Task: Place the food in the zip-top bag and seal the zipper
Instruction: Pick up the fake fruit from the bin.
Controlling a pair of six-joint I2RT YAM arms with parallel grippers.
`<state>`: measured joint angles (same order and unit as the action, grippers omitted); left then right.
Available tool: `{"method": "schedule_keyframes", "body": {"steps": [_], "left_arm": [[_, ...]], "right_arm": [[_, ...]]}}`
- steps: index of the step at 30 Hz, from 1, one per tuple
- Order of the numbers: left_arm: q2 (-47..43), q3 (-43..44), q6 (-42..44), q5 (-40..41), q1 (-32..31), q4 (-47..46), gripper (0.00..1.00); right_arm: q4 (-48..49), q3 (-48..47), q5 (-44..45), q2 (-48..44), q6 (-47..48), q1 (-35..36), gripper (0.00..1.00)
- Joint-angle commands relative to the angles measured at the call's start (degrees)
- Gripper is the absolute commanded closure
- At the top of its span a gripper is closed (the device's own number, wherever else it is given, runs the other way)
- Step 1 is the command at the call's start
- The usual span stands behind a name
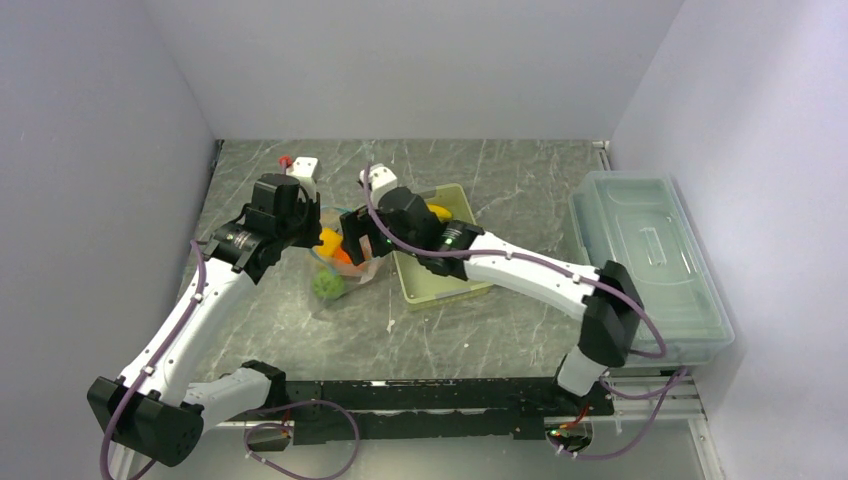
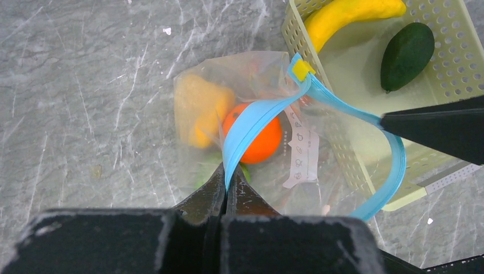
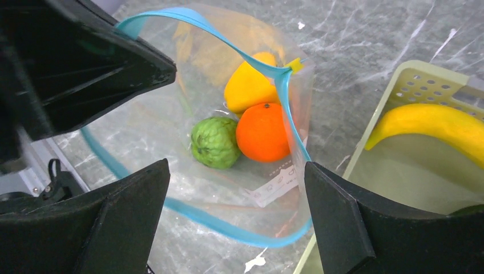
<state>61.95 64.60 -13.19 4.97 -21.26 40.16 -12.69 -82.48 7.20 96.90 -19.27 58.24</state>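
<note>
The zip-top bag lies open on the table left of the basket. Its blue zipper has a yellow slider. Inside lie an orange round fruit, a green ball and a yellow-orange pepper. My left gripper is shut on the zipper strip and holds the mouth up. My right gripper is open and empty, its fingers on either side of the bag's open mouth. A yellow banana lies in the basket.
The pale yellow-green perforated basket stands right of the bag and also holds a dark green avocado. A large clear lidded box stands at the right wall. Walls close the table on three sides.
</note>
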Motion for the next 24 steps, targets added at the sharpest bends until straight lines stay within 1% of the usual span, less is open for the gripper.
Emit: {"method": "schedule_keyframes", "body": {"steps": [1, 7, 12, 17, 21, 24], "left_arm": [[-0.9, -0.17, 0.56, 0.96, -0.28, -0.82, 1.0], [-0.83, -0.13, 0.58, 0.92, -0.28, -0.79, 1.0], [-0.83, -0.15, 0.61, 0.91, -0.28, -0.79, 1.0], [-0.7, -0.2, 0.69, 0.78, -0.28, -0.87, 1.0], [-0.52, -0.12, 0.7, 0.72, -0.32, -0.79, 1.0], [-0.52, -0.17, 0.68, 0.67, -0.37, -0.79, 1.0]], "right_arm": [[5.11, 3.31, 3.17, -7.99, 1.06, 0.05, 0.08], [5.54, 7.44, 9.71, -14.31, 1.95, 0.03, 0.07], [3.2, 8.13, 15.83, -15.99, 3.76, -0.05, 0.07], [2.09, 9.26, 20.01, -17.47, 5.47, -0.68, 0.07], [0.76, 10.06, 20.49, -16.99, 4.39, -3.0, 0.07], [-0.54, 10.61, 18.28, -15.74, 2.23, -6.09, 0.08]]}}
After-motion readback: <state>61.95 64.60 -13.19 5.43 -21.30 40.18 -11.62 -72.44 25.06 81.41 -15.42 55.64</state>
